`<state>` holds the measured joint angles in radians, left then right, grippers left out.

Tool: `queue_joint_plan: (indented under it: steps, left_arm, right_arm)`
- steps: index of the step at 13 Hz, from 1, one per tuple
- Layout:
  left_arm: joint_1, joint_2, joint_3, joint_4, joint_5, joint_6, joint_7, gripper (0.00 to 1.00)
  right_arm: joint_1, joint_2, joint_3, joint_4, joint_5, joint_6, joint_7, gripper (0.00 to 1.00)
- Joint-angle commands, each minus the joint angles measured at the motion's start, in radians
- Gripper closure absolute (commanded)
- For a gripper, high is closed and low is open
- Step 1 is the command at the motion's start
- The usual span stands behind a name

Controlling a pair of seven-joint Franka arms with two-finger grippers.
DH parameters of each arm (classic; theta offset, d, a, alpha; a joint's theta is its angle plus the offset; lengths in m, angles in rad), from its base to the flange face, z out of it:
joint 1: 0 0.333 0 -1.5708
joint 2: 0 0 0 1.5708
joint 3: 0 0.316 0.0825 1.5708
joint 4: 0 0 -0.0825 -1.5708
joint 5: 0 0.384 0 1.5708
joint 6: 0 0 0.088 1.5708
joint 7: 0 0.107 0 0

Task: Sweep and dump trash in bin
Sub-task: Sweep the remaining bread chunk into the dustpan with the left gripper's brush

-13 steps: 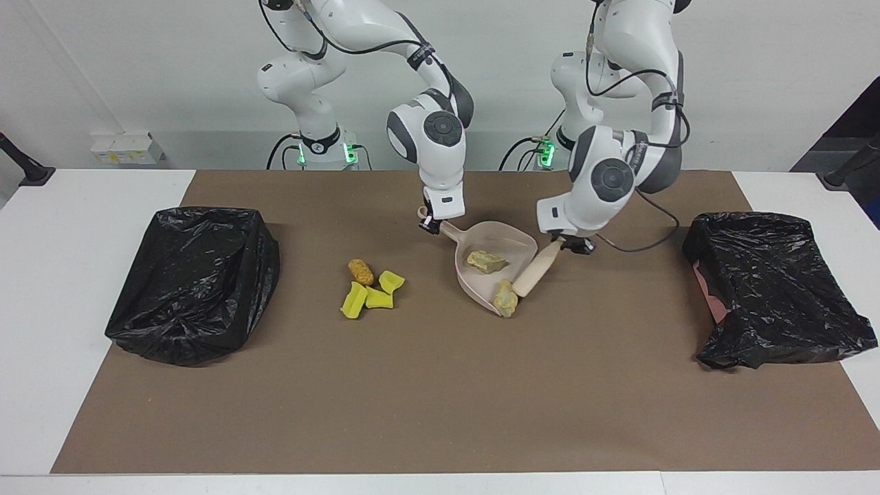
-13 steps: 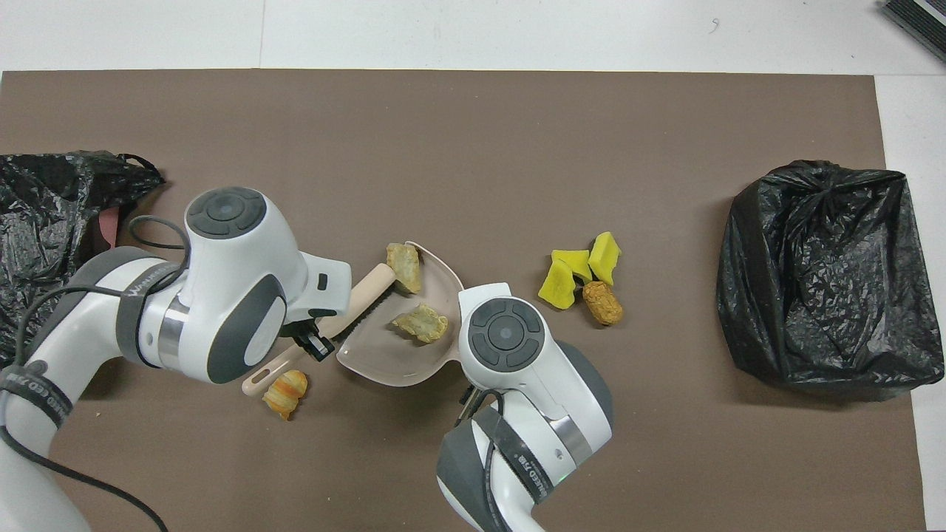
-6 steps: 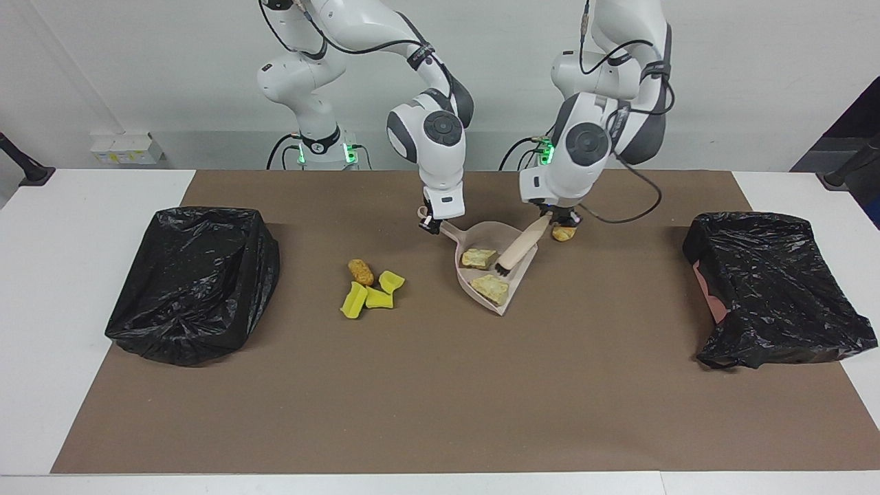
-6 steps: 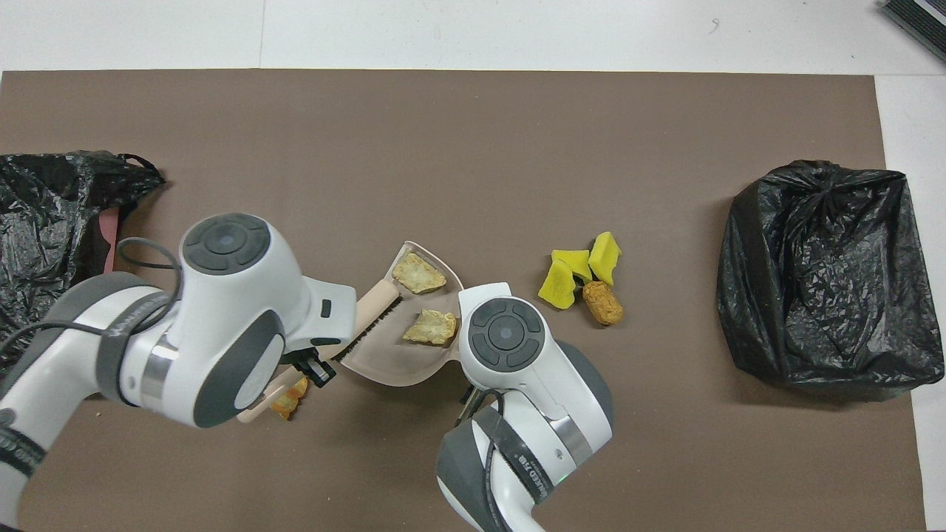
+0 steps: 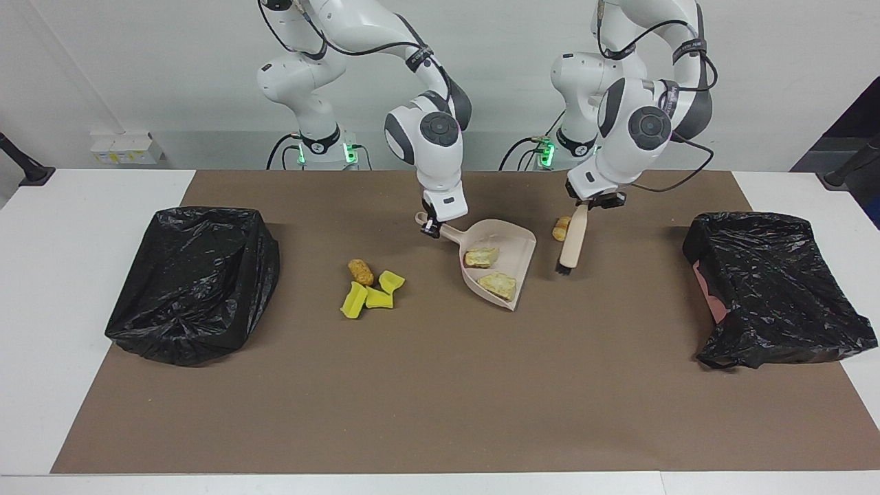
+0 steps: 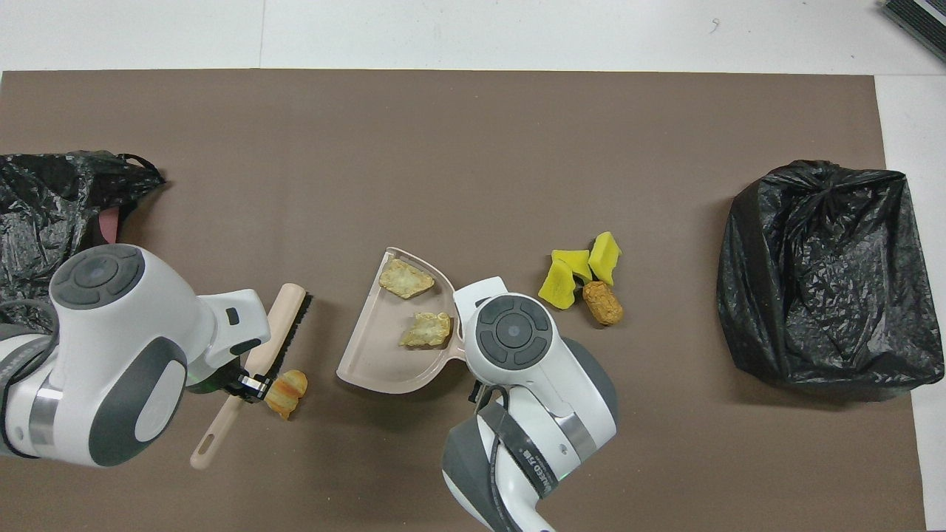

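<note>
Dustpan point(image 5: 500, 265), beige, lies on the brown mat point(image 5: 440, 385) with its handle pinched in the right gripper point(image 5: 431, 227); fingers closed on the handle end. Pan holds two pale bread-like chunks point(image 5: 481, 257) point(image 5: 498, 284), one nearer the handle, one at the open lip.

Left gripper point(image 5: 595, 202) is clamped on the handle of the brush point(image 5: 572, 242); brush hangs bristle-end down, just beside the dustpan on the left arm's side, not touching the pan.

One more bread-like chunk, orange-tinged point(image 5: 562, 228), lies on the mat directly beside the brush handle, under the left gripper. In the overhead view it sits against the gripper tip point(image 6: 286, 392).

Loose cluster on the right arm's side of the right gripper: three yellow sponge pieces point(image 5: 371, 294) touching one another, plus one orange-brown nugget point(image 5: 360, 271) against them.

Two bins lined with black bags: one point(image 5: 196, 282) at the right arm's end of the tabletop, one point(image 5: 773, 285) at the left arm's end. Contents of either cannot be made out.

Count: bread chunks 3 (2 in pan, 1 on mat); sponge pieces 3; nugget 1; bins 2; dustpan 1; brush 1.
</note>
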<state>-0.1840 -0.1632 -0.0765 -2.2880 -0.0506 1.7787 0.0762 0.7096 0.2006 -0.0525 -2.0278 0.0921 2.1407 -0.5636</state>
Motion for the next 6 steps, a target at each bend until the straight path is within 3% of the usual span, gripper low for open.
queue_joint_plan:
  steps: [1,4,6]
  left_arm:
    - [0.017,-0.094,-0.009,-0.111,0.003,0.047,-0.204,1.0]
    - [0.009,-0.188,-0.012,-0.256,-0.002,0.115,-0.332,1.0]
    - [-0.008,-0.197,-0.016,-0.304,-0.027,0.169,-0.432,1.0]
  right_arm:
    - [-0.028,-0.004,0.005,-0.017,-0.041,0.018,-0.14,1.0]
    - [-0.03,-0.004,0.005,-0.017,-0.061,0.011,-0.163,1.0]
    - [-0.03,-0.004,0.005,-0.017,-0.063,0.011,-0.162,1.0]
